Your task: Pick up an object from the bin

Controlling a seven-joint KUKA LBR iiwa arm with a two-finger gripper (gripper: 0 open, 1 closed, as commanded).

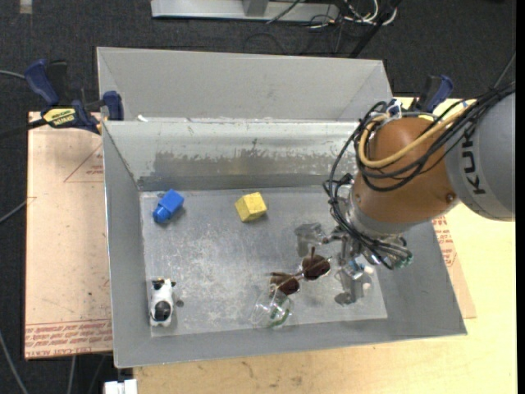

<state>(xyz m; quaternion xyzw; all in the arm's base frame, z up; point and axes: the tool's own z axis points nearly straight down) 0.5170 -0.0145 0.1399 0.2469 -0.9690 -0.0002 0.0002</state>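
Pale wooden boards flank a grey metal bin [246, 146] with a scuffed floor. Landmark: a pair of sunglasses with brown lenses and a thin dark frame [299, 276], lying flat on that floor. Just beside the sunglasses, on the arm's side, the two-finger gripper [330, 263] hangs under an orange-brown wrist cover [402, 175]. Its metal fingers [310, 236] are spread wide and hold nothing; the nearer lens lies close to the gap between them. A clear glassy object [275, 310] lies just beside the sunglasses, toward the near wall. A yellow cube [251, 207] sits beyond the sunglasses toward the far wall. A blue plastic block [168, 206] and a black-and-white toy figure [162, 302] lie well apart from the sunglasses, toward the opposite side wall.
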